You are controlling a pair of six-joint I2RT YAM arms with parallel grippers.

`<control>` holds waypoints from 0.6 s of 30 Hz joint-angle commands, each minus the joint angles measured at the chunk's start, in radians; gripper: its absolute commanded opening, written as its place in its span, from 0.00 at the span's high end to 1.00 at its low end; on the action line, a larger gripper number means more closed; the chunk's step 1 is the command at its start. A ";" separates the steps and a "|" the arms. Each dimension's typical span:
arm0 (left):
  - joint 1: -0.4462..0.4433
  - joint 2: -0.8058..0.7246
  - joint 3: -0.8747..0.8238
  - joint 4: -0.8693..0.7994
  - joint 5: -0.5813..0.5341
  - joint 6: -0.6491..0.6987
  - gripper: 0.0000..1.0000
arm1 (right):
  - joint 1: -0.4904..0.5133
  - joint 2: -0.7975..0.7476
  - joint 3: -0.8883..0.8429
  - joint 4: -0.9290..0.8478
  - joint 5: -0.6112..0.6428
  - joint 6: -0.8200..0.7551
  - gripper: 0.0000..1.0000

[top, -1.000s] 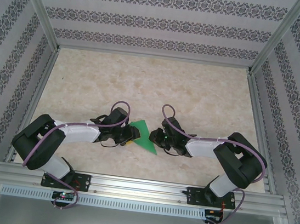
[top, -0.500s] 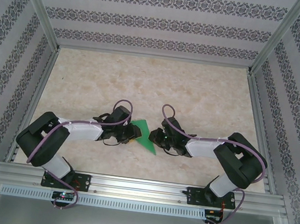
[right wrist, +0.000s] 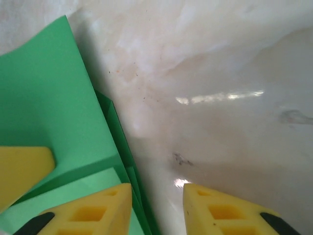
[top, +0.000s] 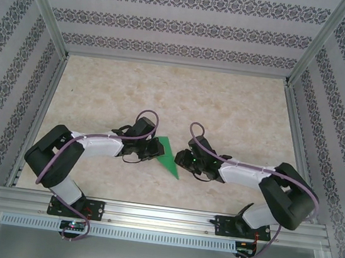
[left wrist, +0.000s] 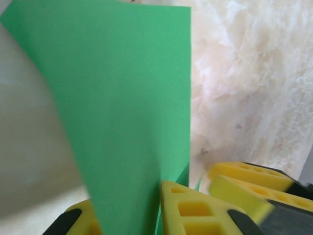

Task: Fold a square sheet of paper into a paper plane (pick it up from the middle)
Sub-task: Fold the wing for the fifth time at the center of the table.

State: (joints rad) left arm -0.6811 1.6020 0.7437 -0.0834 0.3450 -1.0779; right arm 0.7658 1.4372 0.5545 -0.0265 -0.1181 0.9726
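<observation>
The green paper plane is a folded, pointed piece lying between my two grippers on the table, its tip toward the near edge. My left gripper is closing on its left side. In the left wrist view the paper plane stands up between the two yellow fingers of that gripper. My right gripper is open just right of the paper. In the right wrist view the layered edge of the paper plane reaches past its left finger into the gap, with bare table beside it.
The marble-patterned table is walled by patterned panels and aluminium posts. A metal rail carries both arm bases at the near edge. Both arms lie low near the table's centre front.
My left gripper has narrowed around the paper and shifted slightly right. My right gripper has opened and released the paper, drawing a little to the right.
</observation>
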 commanded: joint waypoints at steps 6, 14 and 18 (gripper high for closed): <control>0.026 0.029 0.059 -0.082 0.006 0.084 0.86 | 0.041 -0.273 -0.007 -0.105 0.154 -0.264 0.61; 0.037 0.057 0.095 -0.092 0.037 0.110 0.87 | 0.242 -0.308 -0.108 0.104 0.341 -0.587 0.58; 0.041 0.069 0.105 -0.097 0.047 0.115 0.89 | 0.336 -0.191 -0.051 0.091 0.438 -0.731 0.60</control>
State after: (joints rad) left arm -0.6525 1.6550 0.8253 -0.1516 0.3702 -0.9943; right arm 1.0515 1.1866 0.4648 0.0273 0.2054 0.4122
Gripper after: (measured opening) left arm 0.114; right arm 0.407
